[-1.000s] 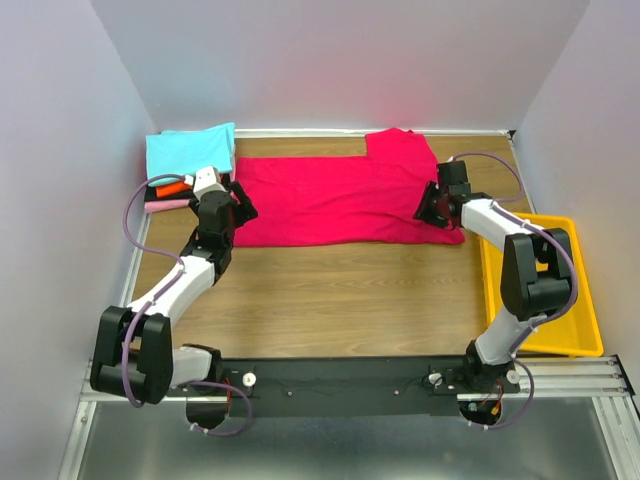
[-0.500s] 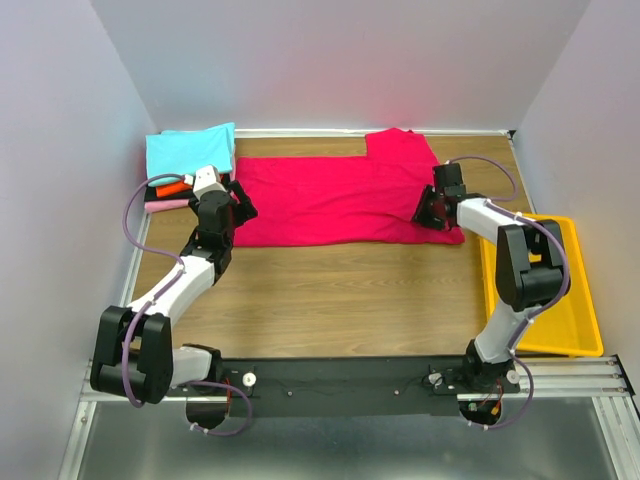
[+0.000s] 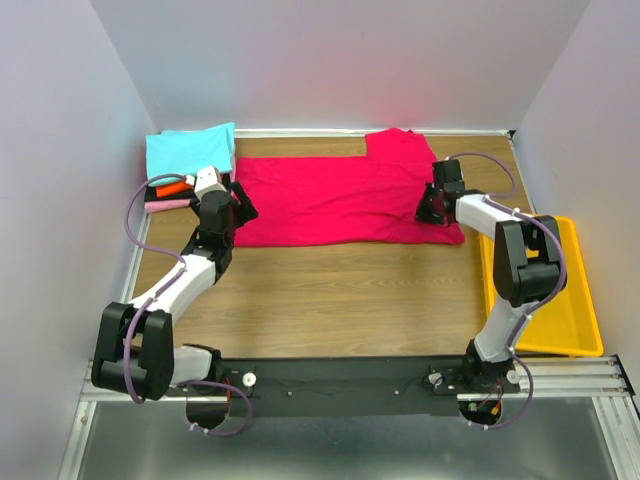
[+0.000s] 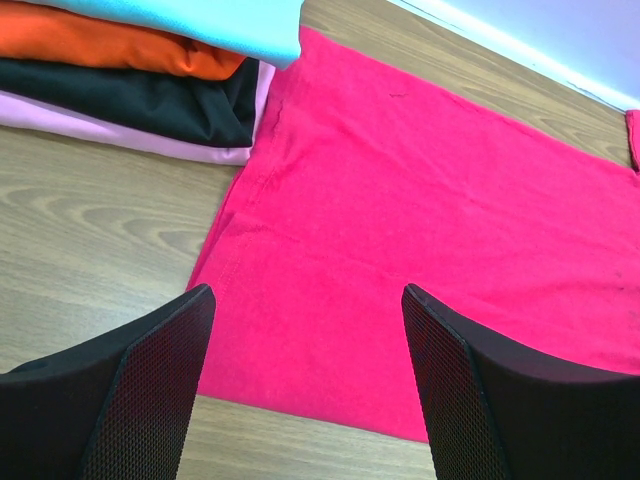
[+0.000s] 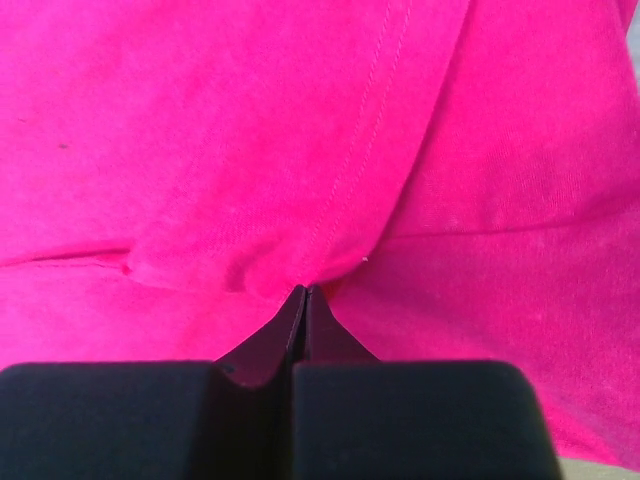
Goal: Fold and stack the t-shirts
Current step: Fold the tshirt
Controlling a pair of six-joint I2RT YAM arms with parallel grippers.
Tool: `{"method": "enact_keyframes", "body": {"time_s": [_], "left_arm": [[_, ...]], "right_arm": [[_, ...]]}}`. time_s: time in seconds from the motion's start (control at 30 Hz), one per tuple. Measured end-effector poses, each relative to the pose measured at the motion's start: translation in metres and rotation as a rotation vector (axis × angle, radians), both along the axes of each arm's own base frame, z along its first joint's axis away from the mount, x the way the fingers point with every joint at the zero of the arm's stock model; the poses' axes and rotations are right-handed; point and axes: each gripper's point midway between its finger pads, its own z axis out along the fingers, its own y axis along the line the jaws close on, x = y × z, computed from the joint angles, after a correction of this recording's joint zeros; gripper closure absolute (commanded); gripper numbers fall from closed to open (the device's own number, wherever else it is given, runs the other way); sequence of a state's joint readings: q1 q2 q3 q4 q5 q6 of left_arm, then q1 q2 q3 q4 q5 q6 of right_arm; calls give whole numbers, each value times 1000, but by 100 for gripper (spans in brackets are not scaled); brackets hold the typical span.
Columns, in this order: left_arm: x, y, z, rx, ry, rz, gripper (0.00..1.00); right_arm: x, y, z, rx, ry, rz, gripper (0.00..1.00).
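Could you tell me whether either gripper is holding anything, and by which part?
The right gripper pinches a bunched fold of the crimson t-shirt beside a seam near its right end. The left gripper is open, holding nothing.

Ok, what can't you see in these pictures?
- Right wrist view: most of the table; the red t-shirt nearly fills the picture.
- Top view: most of the folded stack; the cyan shirt and left arm cover it.
- Left wrist view: the stack's left part, cut off by the edge.
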State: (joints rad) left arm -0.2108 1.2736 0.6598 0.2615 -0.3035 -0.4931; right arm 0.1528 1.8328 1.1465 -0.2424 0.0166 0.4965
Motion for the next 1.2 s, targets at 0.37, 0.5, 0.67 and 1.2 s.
{"method": "enact_keyframes", "body": {"time_s": [0.37, 0.5, 0.67, 1.2], "left_arm": [[0, 2, 0, 3, 0, 8, 17], [0, 2, -1, 5, 2, 12, 17], [1, 4, -6, 12, 15, 18, 17], [9, 5, -29, 37, 80, 23, 17]], "right_arm": [[34, 11, 23, 36, -71, 22, 100], [54, 18, 32, 53, -106, 39, 100], [69, 25, 33, 65, -118, 56, 99], [130, 52, 43, 94, -186, 117, 100]]}}
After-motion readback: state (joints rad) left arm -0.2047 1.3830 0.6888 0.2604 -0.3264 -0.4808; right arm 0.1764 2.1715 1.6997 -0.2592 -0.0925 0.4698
